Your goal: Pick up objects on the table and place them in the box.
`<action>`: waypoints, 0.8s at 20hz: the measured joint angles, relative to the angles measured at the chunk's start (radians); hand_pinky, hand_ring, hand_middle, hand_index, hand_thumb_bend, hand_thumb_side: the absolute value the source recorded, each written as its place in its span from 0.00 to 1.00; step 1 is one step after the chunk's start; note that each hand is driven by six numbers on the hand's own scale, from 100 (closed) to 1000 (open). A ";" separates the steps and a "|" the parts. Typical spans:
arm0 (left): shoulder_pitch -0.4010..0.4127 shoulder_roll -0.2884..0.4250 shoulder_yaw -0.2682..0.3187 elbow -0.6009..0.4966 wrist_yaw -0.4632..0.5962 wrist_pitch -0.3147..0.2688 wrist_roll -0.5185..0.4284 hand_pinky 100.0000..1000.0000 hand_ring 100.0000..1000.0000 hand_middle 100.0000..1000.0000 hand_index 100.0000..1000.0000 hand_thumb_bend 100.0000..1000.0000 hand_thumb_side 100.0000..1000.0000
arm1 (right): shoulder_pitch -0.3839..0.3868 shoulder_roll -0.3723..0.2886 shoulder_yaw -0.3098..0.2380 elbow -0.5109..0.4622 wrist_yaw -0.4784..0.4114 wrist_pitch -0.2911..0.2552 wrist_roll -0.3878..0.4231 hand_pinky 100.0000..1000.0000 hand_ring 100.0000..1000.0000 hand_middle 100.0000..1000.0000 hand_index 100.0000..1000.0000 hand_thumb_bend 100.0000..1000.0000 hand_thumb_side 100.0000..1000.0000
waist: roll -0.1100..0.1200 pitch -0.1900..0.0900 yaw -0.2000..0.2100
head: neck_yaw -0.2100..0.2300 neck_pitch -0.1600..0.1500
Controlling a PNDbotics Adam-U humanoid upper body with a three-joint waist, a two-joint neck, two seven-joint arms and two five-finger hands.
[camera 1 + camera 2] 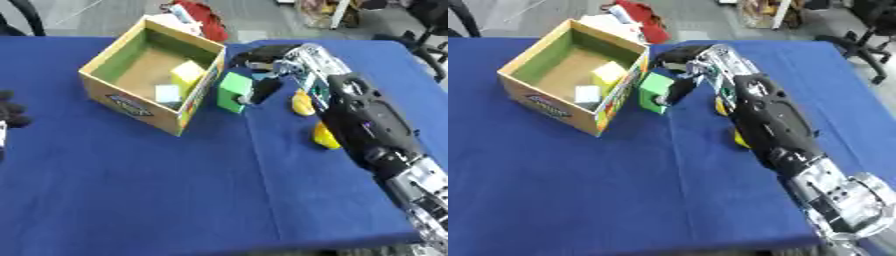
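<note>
Right hand (262, 85) fingers curled round green block (233, 90), frame centre, beside box (131, 102). Pick underway; next, lift over rim.

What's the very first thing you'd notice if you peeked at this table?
The big black right arm stretching across the blue table, its right hand curled round a green block just beside the open cardboard box. Two yellow things lie under the arm, and a pale yellow block already sits inside the box.
</note>
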 measured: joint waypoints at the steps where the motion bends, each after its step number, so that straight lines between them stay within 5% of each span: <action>1: 0.000 0.000 0.000 0.000 0.000 0.000 0.000 0.65 0.54 0.54 0.76 0.00 0.66 | 0.000 0.003 -0.004 0.009 0.008 0.004 -0.005 0.88 0.97 1.00 1.00 0.17 0.65 | 0.000 0.000 0.002 | 0.000 0.000; 16: 0.000 0.000 0.000 0.000 0.000 0.000 0.000 0.65 0.54 0.54 0.76 0.00 0.66 | -0.004 0.019 -0.060 0.106 0.062 0.058 -0.104 0.85 0.94 1.00 1.00 0.12 0.65 | 0.000 0.000 0.009 | 0.003 -0.001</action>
